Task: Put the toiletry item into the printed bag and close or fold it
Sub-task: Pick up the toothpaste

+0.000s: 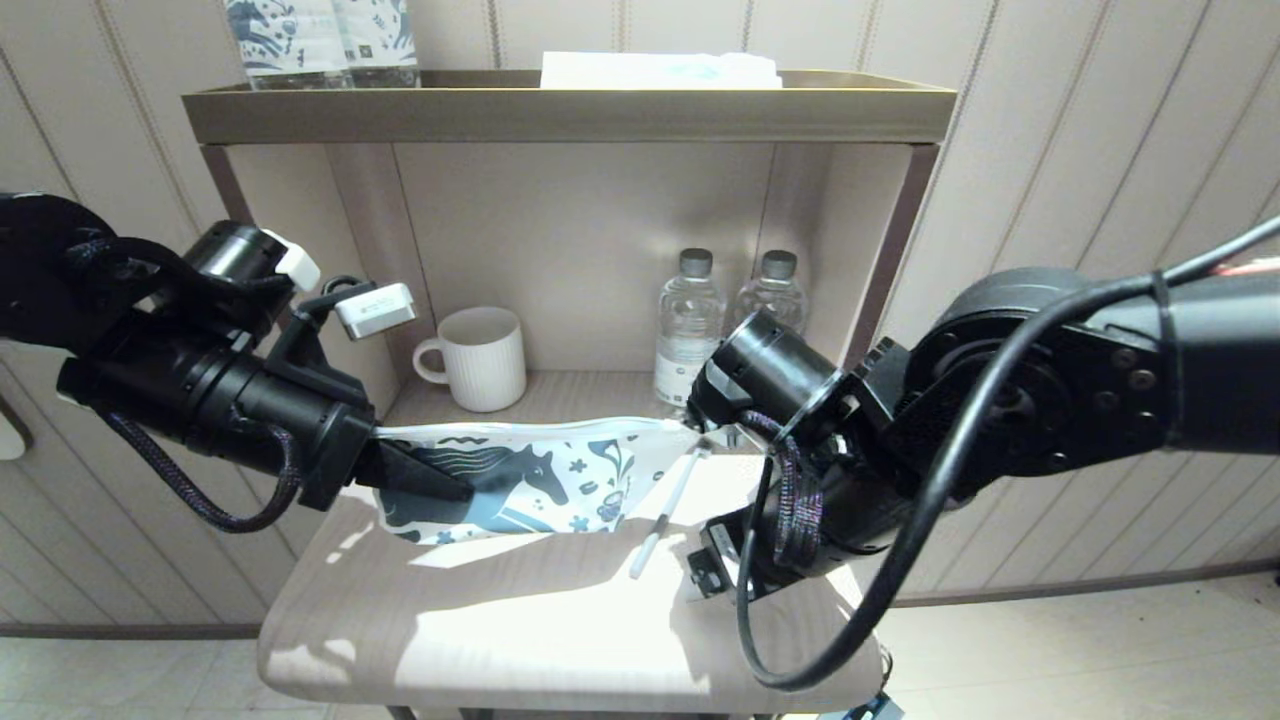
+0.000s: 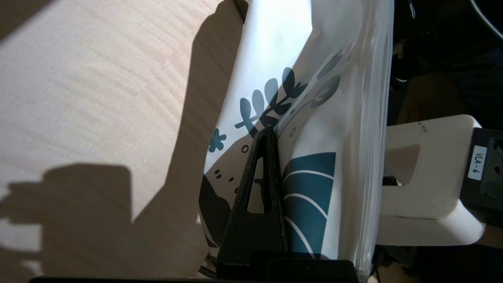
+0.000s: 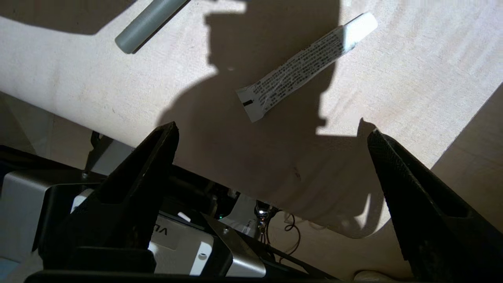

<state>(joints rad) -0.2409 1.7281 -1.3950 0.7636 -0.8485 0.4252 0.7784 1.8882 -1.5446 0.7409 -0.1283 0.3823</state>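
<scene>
Holding the printed bag (image 1: 520, 480) by its left end with the left tool (image 1: 420, 480), fingers clamped on the film; wrist view confirms one black finger (image 2: 257, 196) pressed flat against the print. Bag kept lifted above the bench (image 1: 480, 620), zip edge up, stretched toward the right; presumably to present the mouth for loading. Cannot tell from these views whether the mouth is actually open.

White mug (image 1: 478, 357) and two water bottles (image 1: 690, 330) on the shelf behind, not involved.

Toiletry item (image 1: 668, 512) lying loose on the bench just beside the bag's right end, tilted, not in the bag and not gripped. Small printed tube (image 3: 306, 70) also lying on the bench, seen only from the right wrist.

Right tool (image 3: 271, 157) hovering over the bench near both, fingers spread wide, nothing between them. Likely lining up for the pick; thin stick flat on the surface, so needs a low, well-centred pinch.
</scene>
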